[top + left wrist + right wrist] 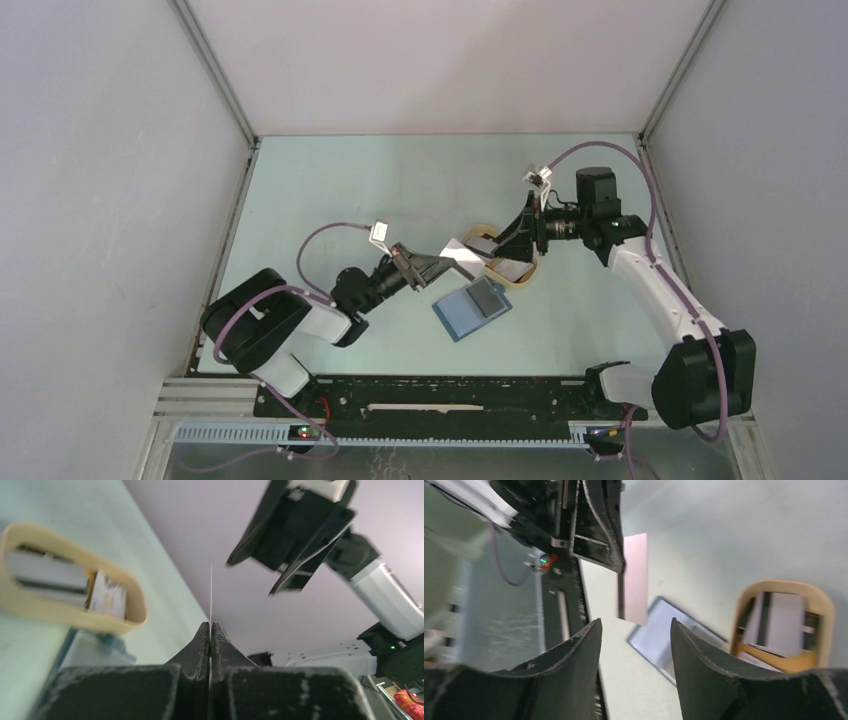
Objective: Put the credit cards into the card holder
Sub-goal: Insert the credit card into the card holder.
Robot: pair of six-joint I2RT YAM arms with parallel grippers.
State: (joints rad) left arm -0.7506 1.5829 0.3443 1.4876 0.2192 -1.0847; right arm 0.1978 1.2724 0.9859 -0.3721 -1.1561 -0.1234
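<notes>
My left gripper (438,263) is shut on a whitish-grey credit card (463,255) and holds it above the table, just left of the beige tray. In the left wrist view the card (211,592) shows edge-on between the closed fingertips (210,626). The teal-blue card holder (462,314) lies open below it, with a dark grey card (488,294) on its right half. My right gripper (508,240) is open and empty above the tray. The right wrist view shows the held card (636,577), the card holder (663,635) and the open right gripper (636,630).
The beige oval tray (528,277) holds several more cards (784,625) and sits right of the card holder. It also shows in the left wrist view (75,621). The table's side walls stand left and right, and the arm bases are at the near edge.
</notes>
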